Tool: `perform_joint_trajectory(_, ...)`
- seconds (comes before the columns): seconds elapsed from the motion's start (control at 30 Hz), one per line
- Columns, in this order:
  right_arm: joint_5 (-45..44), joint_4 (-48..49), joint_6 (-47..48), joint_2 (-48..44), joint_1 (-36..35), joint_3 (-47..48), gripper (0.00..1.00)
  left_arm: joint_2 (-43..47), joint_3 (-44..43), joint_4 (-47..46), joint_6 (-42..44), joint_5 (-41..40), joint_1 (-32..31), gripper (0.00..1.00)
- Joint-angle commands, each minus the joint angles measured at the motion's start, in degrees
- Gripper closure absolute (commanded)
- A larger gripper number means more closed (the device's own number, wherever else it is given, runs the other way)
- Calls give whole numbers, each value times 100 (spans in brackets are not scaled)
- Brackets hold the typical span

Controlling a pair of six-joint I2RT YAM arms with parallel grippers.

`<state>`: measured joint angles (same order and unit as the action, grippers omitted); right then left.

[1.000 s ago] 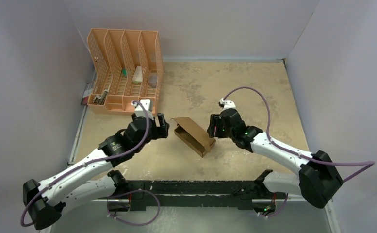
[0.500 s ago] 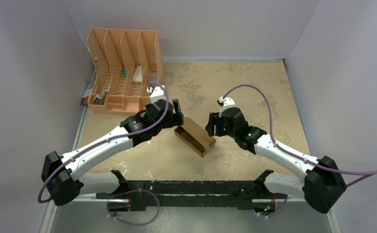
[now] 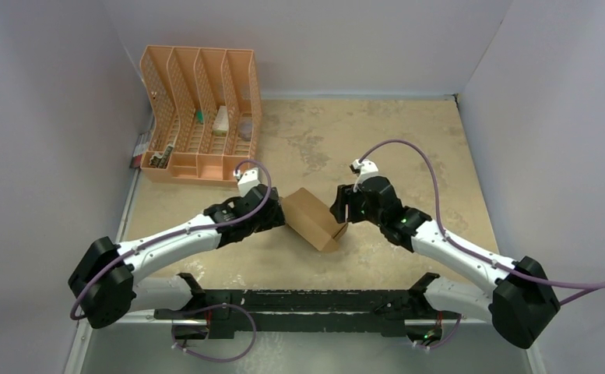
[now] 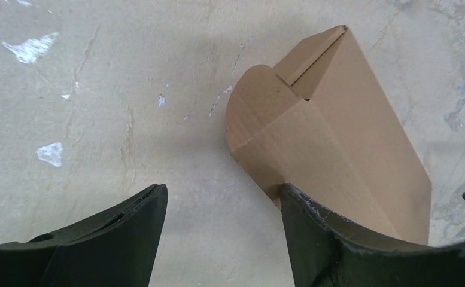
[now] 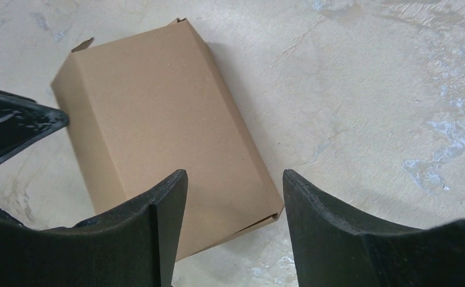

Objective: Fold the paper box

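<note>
Lid's down now, and the left gripper [image 4: 221,194] has dropped back, jaws apart and empty. The paper box [image 3: 312,218] lies between it and the right gripper [image 5: 234,179], also open. We're at the closing stage, I'd say: next, tuck the rounded tab [image 4: 251,101] ahead of the left fingers.

Brown paper box [image 3: 312,217], left end effector [image 3: 278,216] and right end effector [image 3: 340,212] close on either side, orange organiser [image 3: 200,117] far-left

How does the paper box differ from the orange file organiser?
The paper box is plain brown cardboard, lying low mid-table; the file organiser is orange slotted plastic, standing at the far-left corner. The box is clearly smaller. The organiser holds small items; the box shows none. Both rest on the table.
</note>
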<state>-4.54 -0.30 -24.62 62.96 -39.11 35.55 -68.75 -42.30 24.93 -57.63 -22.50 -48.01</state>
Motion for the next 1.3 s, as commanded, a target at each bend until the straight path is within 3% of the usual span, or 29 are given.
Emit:
perform_joint_trajectory(0.0, 234, 170, -26, -94, -29, -151, 37, -261, 340, -934, -510, 249, 41, 34)
perform_joint_trajectory(0.2, 444, 235, -3, 159, -35, -287, 37, -675, 741, -1715, -977, 320, 72, 41)
perform_joint_trajectory(0.43, 607, 503, 140, 733, -29, -291, 37, -990, 906, -2395, -1213, 347, 65, 42)
perform_joint_trajectory(0.7, -59, 916, 1492, 1729, -19, 533, 38, 423, 812, -1243, -768, -261, 336, 32)
perform_joint_trajectory(0.93, -367, 498, 2426, 2036, -9, 1648, 34, 792, 148, -665, 407, 194, 1290, 26)
perform_joint_trajectory(1.03, -420, 169, 2350, 1697, -9, 1720, 32, 268, -502, -659, 1236, 514, 1523, 24)
perform_joint_trajectory(1.27, -344, -472, 901, 933, -11, 1136, 32, -1699, -2326, -520, 2928, 1497, 1785, 24)
